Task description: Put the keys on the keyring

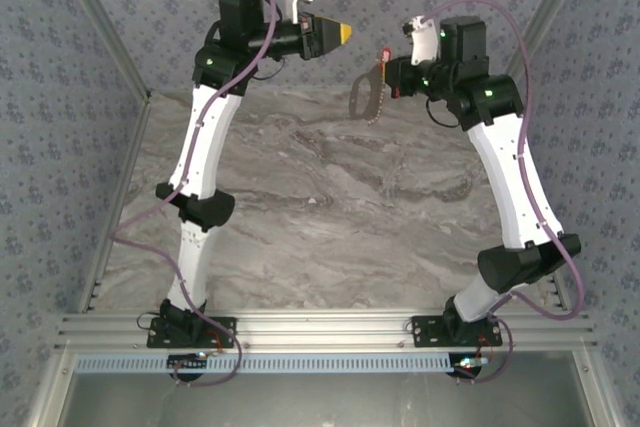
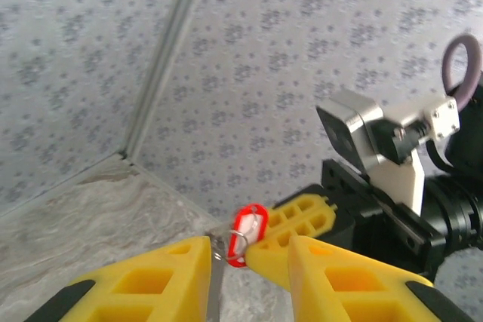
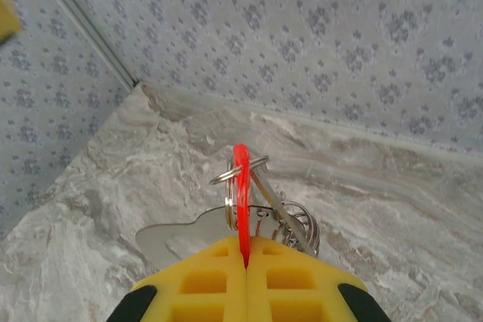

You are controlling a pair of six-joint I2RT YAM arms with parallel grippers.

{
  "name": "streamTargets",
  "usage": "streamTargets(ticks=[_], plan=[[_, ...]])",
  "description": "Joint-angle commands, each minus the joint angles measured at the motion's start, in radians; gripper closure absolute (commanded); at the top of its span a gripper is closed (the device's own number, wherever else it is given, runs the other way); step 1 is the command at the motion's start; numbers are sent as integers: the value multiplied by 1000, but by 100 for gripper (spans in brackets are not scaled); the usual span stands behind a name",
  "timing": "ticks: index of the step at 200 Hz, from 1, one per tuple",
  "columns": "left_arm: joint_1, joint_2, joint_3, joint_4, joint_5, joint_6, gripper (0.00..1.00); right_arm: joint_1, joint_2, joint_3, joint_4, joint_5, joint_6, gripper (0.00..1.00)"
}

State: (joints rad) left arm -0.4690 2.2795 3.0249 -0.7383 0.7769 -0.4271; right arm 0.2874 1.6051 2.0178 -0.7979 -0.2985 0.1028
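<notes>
Red plastic, seen edge on, is what we find pinched between the closed yellow tips of the right claw [image 3: 246, 250]. This is the red key [image 3: 241, 179] tag, held in the air above the far edge of the grey marble tabletop [image 3: 392, 209], right of that edge's middle. A small wire ring [image 3: 220, 179] passes through its top. More rings [image 3: 298, 228] and a flat silver piece [image 3: 177, 235] hang just beside it. From above, we see the keyring [image 1: 365, 97] dangling below the same claw. The left claw [image 2: 249, 269] faces it from the left, near but apart, with its yellow fingers [image 2: 151, 284] parted. A thin metal strip [image 2: 216, 280] lies just beside one finger's inner edge; we cannot tell whether it touches.
</notes>
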Motion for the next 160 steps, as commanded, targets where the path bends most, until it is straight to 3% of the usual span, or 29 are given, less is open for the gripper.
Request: streamTargets(ticks=[1, 80, 160], plan=[[31, -54, 15, -51, -86, 2, 67, -5, -7, -41, 21, 11, -15, 100], [123, -63, 14, -56, -128, -23, 64, 11, 132, -201, 151, -16, 21, 100], [173, -67, 14, -70, -120, -41, 63, 31, 456, -13, 144, -30, 16, 100]])
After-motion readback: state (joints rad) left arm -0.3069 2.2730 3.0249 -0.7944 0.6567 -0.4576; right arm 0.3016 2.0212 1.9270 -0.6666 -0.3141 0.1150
